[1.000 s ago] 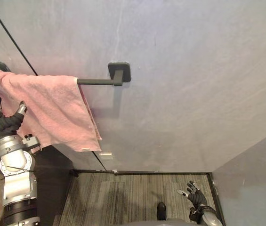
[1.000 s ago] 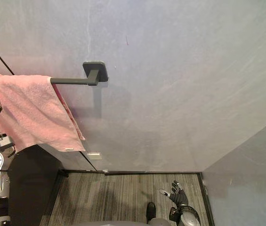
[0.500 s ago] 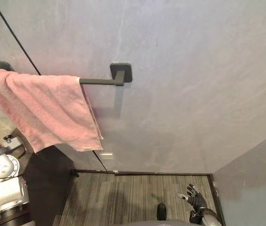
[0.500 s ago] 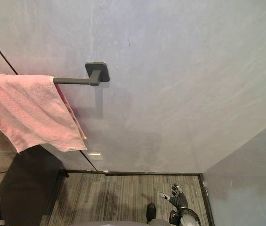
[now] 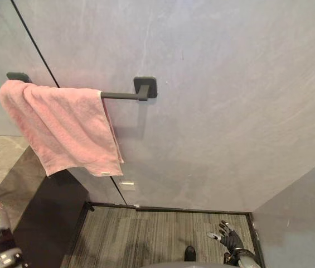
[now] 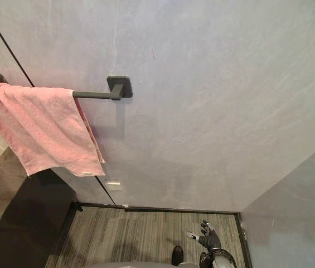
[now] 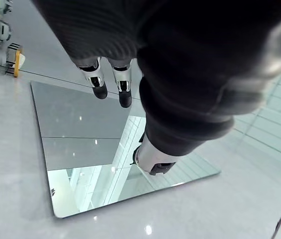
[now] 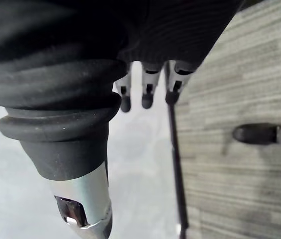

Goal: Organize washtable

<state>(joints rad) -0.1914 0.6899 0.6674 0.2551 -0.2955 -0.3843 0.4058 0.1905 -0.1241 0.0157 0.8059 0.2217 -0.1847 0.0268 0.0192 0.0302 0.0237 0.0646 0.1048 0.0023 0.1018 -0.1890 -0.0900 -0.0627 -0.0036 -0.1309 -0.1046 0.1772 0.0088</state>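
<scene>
– Left wrist view first: how do the fingers [image 7: 98, 83] stand?
– Straight and slightly apart, with the thumb [image 7: 152, 160] off to one side. The left hand [image 7: 175, 109] holds nothing and touches nothing; past it lies one glossy, mirror-like rectangular panel [image 7: 80, 134].
– And the right hand [image 5: 231, 241]?
– It hangs low at the right, over the floor [image 5: 157, 234] of grey striped planks. Its fingers [image 8: 147, 98] are spread and loose, empty too.
– Where is the task's thing, then?
– One pink towel [image 5: 68, 128] hangs draped over the left half of a thin dark bar [image 5: 121, 95], well apart from both hands. It is soft terry cloth and falls at a slant, with its lower edge sloping down to the right and a small white tag [image 5: 108, 173] at the bottom corner.
– How is the bar fixed?
– By two dark square plates [image 5: 146, 87] on a smooth, mottled grey wall [image 5: 229, 111], one at each end.
– What is below the towel?
– One dark boxy cabinet [image 5: 51, 212] with a polished, stone-like tabletop [image 5: 9, 181].
</scene>
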